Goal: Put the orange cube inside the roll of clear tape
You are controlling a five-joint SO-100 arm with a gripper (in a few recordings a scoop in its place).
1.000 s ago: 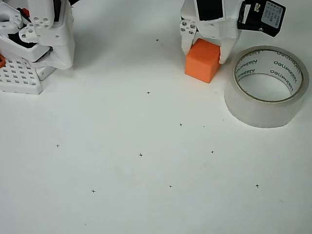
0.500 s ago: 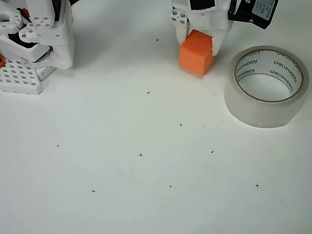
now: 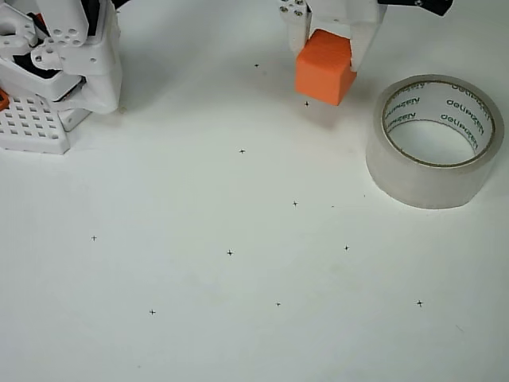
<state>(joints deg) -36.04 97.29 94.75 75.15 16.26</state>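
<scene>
In the overhead view, the white gripper [image 3: 330,57] comes in from the top edge of the picture. Its two fingers squeeze the orange cube [image 3: 324,68] from both sides, so the cube is held tight. A soft shadow sits under the cube, so I think it is lifted off the white table [image 3: 238,318], not resting on it.

The roll of clear tape [image 3: 436,140] lies flat on the table, with its round hole facing up. It is to the right of the cube and a bit lower in the picture, close but not touching.

So the cube has to go right and a little down the picture, until it hangs over the hole. Then the fingers can let go.
</scene>
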